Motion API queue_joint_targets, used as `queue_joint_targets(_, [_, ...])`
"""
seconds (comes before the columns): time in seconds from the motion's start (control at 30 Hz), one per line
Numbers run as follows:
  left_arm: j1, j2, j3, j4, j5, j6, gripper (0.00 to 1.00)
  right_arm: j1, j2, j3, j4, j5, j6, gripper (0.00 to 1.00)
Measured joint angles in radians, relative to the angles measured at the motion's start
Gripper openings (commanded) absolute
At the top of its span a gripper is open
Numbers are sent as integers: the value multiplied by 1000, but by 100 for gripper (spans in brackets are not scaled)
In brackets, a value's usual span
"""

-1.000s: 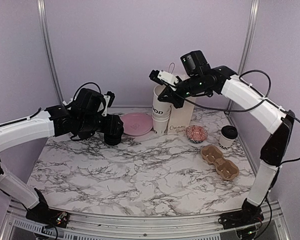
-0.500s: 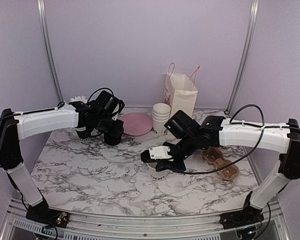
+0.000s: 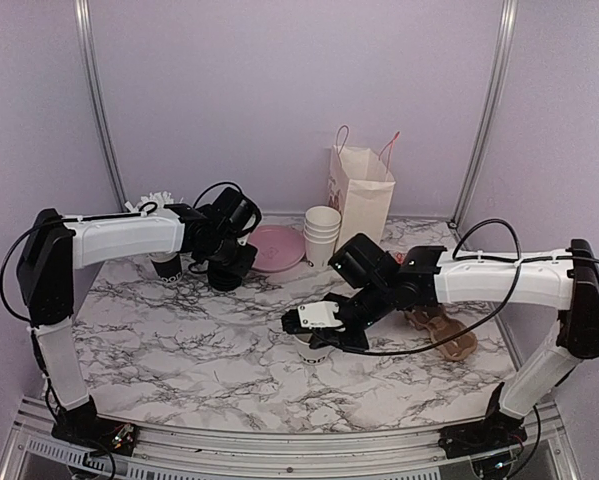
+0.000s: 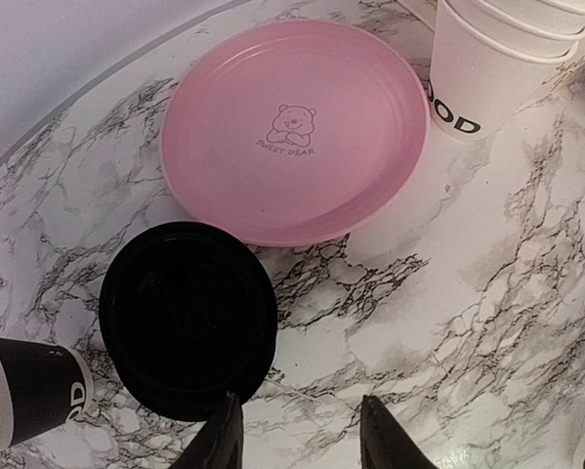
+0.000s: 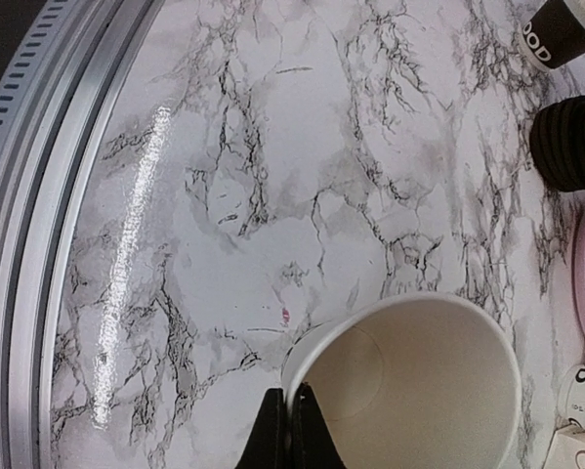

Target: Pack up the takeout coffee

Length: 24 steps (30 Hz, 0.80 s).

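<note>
Two arms are out over the marble table (image 3: 179, 345). My L pincer (image 4: 302, 442) hangs at the back-left, fingers (image 4: 224, 445) apart w/ only bare marble between them, so it's partway open and has hold of nothing. One finger overlaps the near edge of a stack of black lids (image 4: 189, 318) in the wrist view; can't tell if it touches. Just beyond the lids a pink plate (image 4: 292, 127) w/ a bear print lies flat, its rim right beside them. A black cup (image 4: 28, 391) w/ white lettering stands left of the lids, and white straws (image 3: 157, 197) poke up behind the L forearm. Back-right of the plate is a stack of lidless white cups (image 4: 487, 68). A cream paper bag (image 3: 364, 195) stands upright behind that, by the back wall.

R pincer (image 5: 290, 425) is down near the table's middle, pinched tight on the rim of a single white cup (image 5: 419, 391), w/ the paper wall between the fingertips. That cup is upright, unlidded and empty, and looks to rest on the marble. A brown cardboard cup carrier (image 3: 449, 335) lies to its right, partly under the R forearm.

Lidded coffee cup: not visible in any cam, so I can't say where it is.
</note>
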Motion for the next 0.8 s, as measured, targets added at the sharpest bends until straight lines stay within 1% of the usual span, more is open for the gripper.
queue_joint_targets(0.2, [7,19,2,-4,-7,6,42,1,0,-34,48,-13,12,0])
queue_joint_targets(0.27, [10,21,2,-4,-7,6,42,2,5,-35,60,-23,17,7])
queue_joint_targets(0.33, [11,25,2,-4,-8,6,42,3,17,-35,75,-35,27,20])
queue_joint_targets(0.37, [11,27,2,-4,-8,6,42,3,23,-35,76,-37,35,25])
queue_joint_targets(0.43, [11,35,2,-4,-8,8,41,3,33,-34,77,-41,37,32])
queue_joint_targets(0.5, [11,46,4,-5,-9,10,39,3,33,-34,73,-43,42,37])
queue_joint_targets(0.7, [15,103,45,-14,-24,21,33,-10,-29,-32,62,-39,32,39])
queue_joint_targets(0.8, [17,131,72,-23,-36,26,32,-39,-72,-25,56,-38,30,39])
